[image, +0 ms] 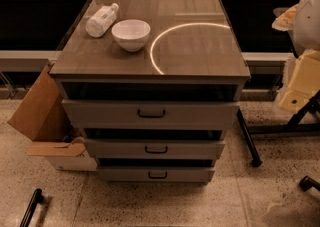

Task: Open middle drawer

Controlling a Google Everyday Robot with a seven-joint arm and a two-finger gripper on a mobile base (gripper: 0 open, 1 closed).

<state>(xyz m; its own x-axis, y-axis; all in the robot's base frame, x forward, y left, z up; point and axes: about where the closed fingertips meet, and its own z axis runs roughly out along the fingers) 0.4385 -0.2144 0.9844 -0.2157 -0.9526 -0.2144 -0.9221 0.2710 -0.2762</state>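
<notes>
Looking down at a grey cabinet (200, 51) with three drawers stacked in its front. Middle drawer (115, 149) sits between the top drawer (100, 113) and the bottom drawer (120, 173). Only its flat grey front shows, with a small dark handle (156, 149) at centre. A dark gap runs above each of the three fronts.

On the cabinet top:
- A white bowl (131, 33) stands upright toward the left rear.
- A white bottle (101, 19) lies on its side just beside the bowl, to the left, cap end toward the back.
- A bright arc (151, 53) of reflected light curves across the surface right of the bowl.

Gripper (298, 83): the pale cream shape at the right frame edge is probably it, below a rounded white arm part, and it is partly cut off by the frame. It is right of the cabinet, beyond the cabinet's right front corner, well apart from the middle drawer and its handle, and touching no drawer. Cannot tell whether it is spread or pressed together.

A brown cardboard box (37, 106) leans against the cabinet's left side, with a white box (70, 161) under its flap. A black leg (247, 138) slants down to the floor right of the cabinet. A dark bar (31, 207) lies at bottom left. The floor (150, 206) is speckled and pale.
</notes>
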